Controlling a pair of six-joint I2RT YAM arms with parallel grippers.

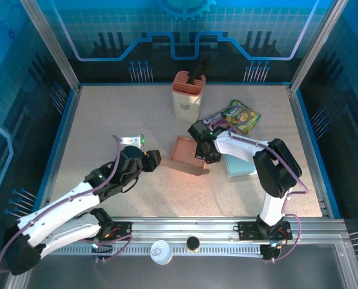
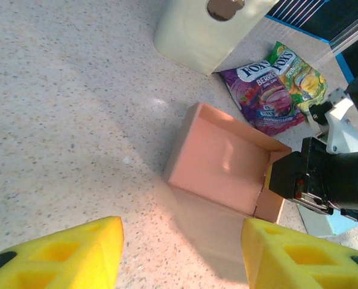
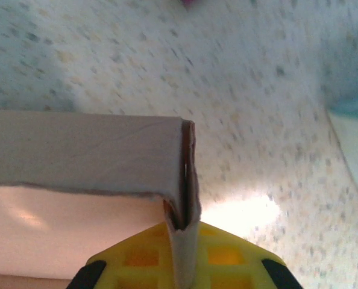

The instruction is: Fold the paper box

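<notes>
Near the middle of the table (image 1: 106,120) sat the box (image 1: 188,155), its far wall raised and its near flap apparently flat. The right gripper (image 1: 204,152) pinched one end wall, while the left gripper (image 1: 157,158) hovered spread nearby. Folding seemed roughly half done.

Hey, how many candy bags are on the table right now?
2. A purple bag lies beside the cream holder, past the paper box; a green bag touches the purple one. The right arm could hide more.
</notes>
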